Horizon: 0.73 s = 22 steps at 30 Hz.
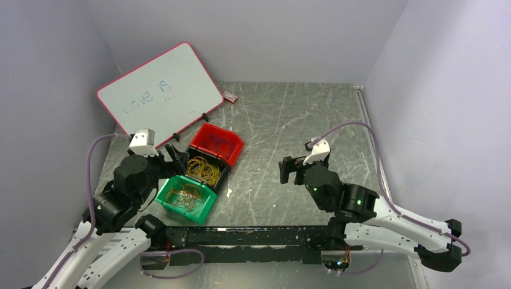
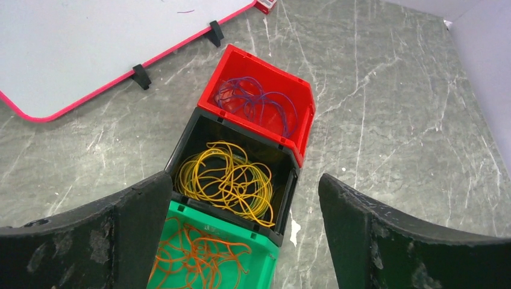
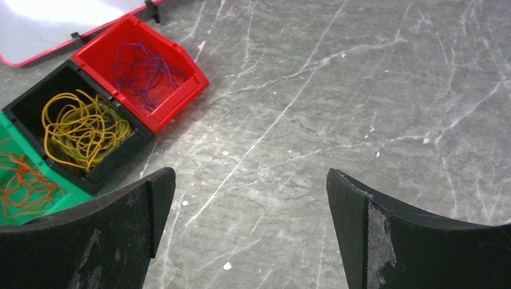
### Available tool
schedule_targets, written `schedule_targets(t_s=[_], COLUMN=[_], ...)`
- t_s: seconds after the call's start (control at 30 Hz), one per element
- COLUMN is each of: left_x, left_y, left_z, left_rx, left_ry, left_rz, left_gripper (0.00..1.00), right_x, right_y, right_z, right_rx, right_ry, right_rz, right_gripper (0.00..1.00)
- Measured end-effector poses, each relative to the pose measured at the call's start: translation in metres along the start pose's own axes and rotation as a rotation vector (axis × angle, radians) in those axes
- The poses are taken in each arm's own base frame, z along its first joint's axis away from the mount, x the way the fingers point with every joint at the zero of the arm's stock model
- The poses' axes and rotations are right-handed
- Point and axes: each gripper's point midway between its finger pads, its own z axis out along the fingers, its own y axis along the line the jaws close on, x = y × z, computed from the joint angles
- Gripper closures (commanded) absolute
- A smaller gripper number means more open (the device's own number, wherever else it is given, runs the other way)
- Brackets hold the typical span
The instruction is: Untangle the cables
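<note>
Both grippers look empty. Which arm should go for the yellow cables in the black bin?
Left. The left gripper, open, is just to the left of the black bin and yellow cables. The right gripper, also open, is over the table, off to the side of that bin.

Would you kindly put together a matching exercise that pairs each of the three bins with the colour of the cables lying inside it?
Column one:
1. red bin
2. black bin
3. green bin

Column two:
A. yellow cables
B. orange cables
C. purple cables

Right pairs: 1-C, 2-A, 3-B.
</note>
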Motion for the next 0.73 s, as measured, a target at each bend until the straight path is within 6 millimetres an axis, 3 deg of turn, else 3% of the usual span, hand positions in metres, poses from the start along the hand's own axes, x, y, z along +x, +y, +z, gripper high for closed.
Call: schedule_targets(t_s=[0.3, 0.73], left_x=[-0.001, -0.008], left_y=[0.005, 0.015], left_z=[0.001, -0.007], left_rx=[-0.029, -0.068], left_ry=[-0.013, -0.059], left_rz=[-0.018, -0.052], left_gripper=[0.00, 0.00], right_x=[0.003, -0.011], right_y=[-0.004, -0.003], right_z=[0.004, 0.005], right_rx=[0.038, 0.029], right_ry=[-0.013, -0.087], right_rz=[0.009, 0.047], right_gripper=[0.00, 0.00])
